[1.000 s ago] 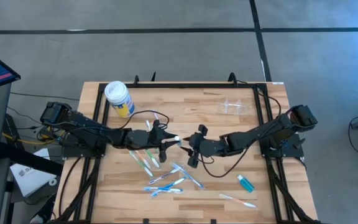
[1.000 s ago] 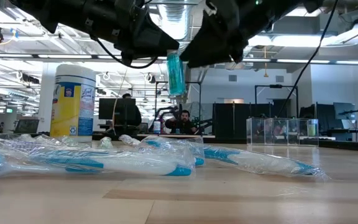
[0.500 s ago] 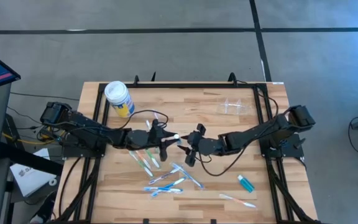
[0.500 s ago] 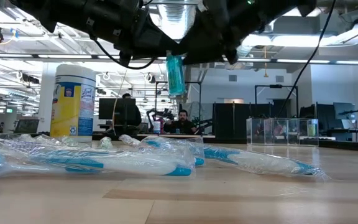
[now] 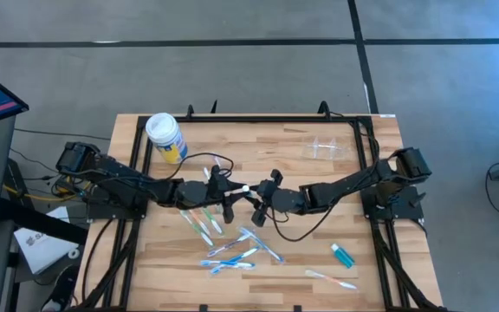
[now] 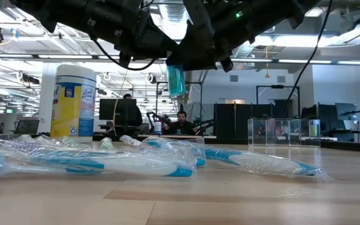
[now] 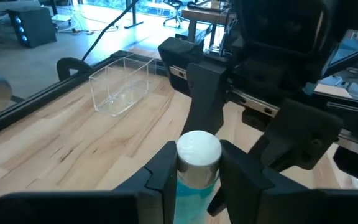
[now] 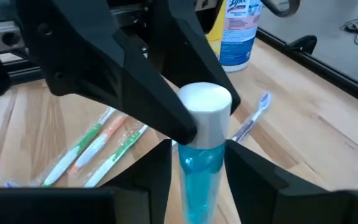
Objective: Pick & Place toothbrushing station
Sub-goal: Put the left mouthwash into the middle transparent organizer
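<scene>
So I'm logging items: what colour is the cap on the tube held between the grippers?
White, on a blue-green tube; the right wrist view shows it best.

At bench [image 5: 301, 260] centre: left end effector [image 5: 236, 198] and right end effector [image 5: 258, 204] tip to tip, a white-capped blue tube [image 5: 243, 192] between them, above the surface. Far right corner: clear colourless plastic box [image 5: 326, 148]. Far left corner: white-lidded yellow-and-blue canister [image 5: 165, 137]. Below the end effectors, toward the near edge: scattered wrapped toothbrushes [image 5: 232, 251]. Near right: a second blue tube [image 5: 342, 255], one more wrapped toothbrush [image 5: 332, 279] just nearer.
</scene>
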{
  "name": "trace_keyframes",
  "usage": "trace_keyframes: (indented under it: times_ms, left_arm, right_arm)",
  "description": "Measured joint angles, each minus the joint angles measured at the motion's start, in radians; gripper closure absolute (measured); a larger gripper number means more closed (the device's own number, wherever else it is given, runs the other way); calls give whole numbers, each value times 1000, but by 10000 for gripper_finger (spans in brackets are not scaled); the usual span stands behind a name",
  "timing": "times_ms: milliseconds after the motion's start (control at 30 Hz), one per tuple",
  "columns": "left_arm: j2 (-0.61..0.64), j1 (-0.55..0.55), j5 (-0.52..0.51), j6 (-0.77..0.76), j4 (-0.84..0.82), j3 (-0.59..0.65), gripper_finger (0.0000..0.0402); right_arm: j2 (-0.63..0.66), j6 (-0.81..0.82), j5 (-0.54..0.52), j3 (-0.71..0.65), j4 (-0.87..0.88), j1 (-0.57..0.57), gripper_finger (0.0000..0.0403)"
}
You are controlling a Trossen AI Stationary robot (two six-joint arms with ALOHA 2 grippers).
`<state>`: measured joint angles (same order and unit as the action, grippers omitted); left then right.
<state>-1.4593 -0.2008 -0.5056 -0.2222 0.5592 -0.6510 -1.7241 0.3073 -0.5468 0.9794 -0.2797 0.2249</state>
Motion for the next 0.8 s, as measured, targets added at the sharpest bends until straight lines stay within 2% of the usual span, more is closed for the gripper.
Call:
trace_keyframes:
  times_ms: [267,600,800]
  left_arm:
    - [0,0,0,-7,-1,0,316]
    - [0,0,1,9,-1,0,281]
    - [11,-1,-19,75,-4,2,283]
  right_arm:
    - [0,-10,-3,0,2,3,341]
    - [0,-19,-1,0,1,3,337]
    - [0,-19,-2,0,11,3,343]
